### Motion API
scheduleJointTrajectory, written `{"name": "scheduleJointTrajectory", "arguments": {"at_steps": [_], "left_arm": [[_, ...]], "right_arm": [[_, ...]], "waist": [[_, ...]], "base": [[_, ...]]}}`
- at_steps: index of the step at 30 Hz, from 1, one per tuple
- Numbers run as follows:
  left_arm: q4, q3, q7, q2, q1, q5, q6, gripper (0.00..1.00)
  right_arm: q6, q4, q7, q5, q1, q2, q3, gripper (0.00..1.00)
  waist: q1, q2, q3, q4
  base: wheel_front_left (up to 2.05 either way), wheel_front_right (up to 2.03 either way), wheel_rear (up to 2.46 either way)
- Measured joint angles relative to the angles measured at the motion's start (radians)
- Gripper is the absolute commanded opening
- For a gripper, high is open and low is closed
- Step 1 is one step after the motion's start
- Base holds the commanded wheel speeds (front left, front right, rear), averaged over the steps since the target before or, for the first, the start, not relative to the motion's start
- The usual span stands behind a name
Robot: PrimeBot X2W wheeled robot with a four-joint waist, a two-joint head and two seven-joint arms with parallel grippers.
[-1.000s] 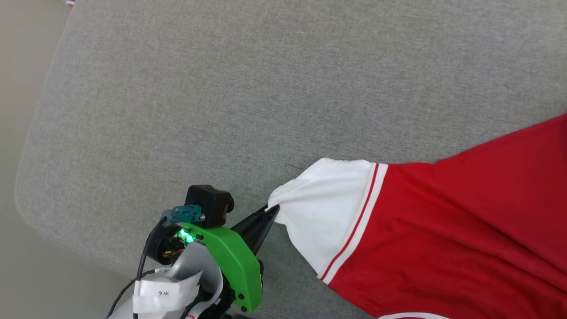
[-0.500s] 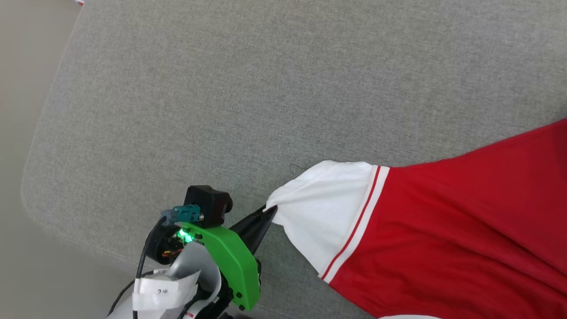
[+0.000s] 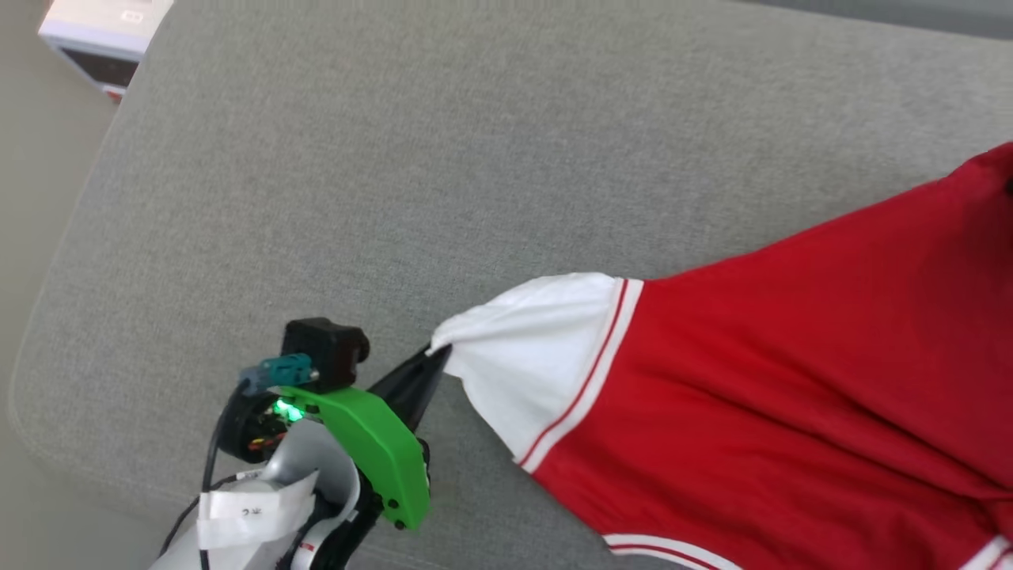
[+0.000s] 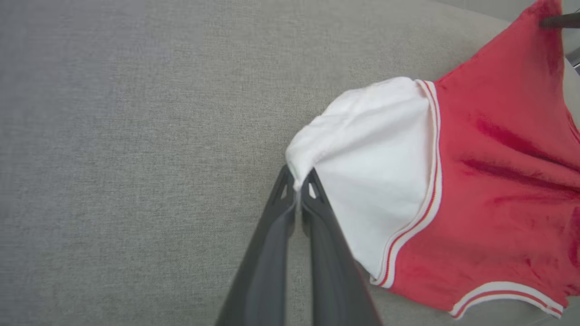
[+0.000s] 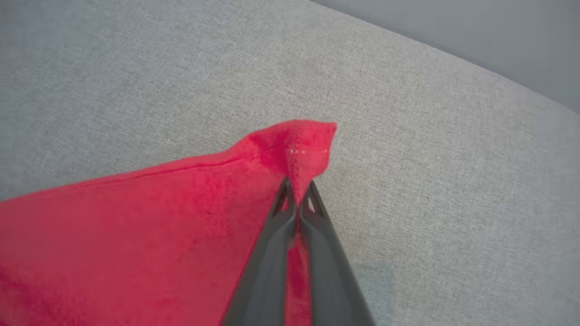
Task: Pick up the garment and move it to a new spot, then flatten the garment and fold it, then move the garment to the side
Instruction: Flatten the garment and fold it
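The garment (image 3: 775, 372), bright red with a white short sleeve (image 3: 526, 364) and striped trim, lies stretched across the grey cushion toward the right edge of the head view. My left gripper (image 3: 434, 358) is shut on the tip of the white sleeve; the left wrist view has the sleeve edge (image 4: 299, 163) pinched between both dark fingers (image 4: 272, 235). In the right wrist view my right gripper (image 5: 297, 190) is shut on a raised red corner of the garment (image 5: 299, 145). That corner reaches the head view's right edge (image 3: 999, 162), lifted a little off the cushion.
The grey fabric cushion (image 3: 411, 158) spreads wide and bare to the left and behind the garment. Its rounded front-left corner (image 3: 32, 412) drops to a pale floor. A white box (image 3: 103, 24) sits off the cushion at the top left.
The head camera has shifted, bringing a white box into the top left. The garment now looks stretched more tautly, its red edge higher at the right. The left gripper keeps hold of the sleeve.
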Motion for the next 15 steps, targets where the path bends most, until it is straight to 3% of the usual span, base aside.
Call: {"name": "scheduleJointTrajectory", "arguments": {"at_steps": [8, 15], "left_arm": [[-0.041, 0.053, -0.046, 0.039, 0.004, 0.017, 0.026, 0.0], [-0.09, 0.105, -0.096, 0.069, 0.001, 0.038, 0.039, 0.0]], "right_arm": [[0.0, -0.025, -0.202, 0.052, 0.041, -0.055, 0.051, 0.0], [0.0, -0.095, -0.318, 0.089, 0.089, -0.063, 0.015, 0.0]], "waist": [[0.0, 0.0, -0.097, -0.06], [-0.0001, 0.0001, -0.175, -0.117]], "base": [[0.0, 0.0, 0.0], [0.0, 0.0, 0.0]]}}
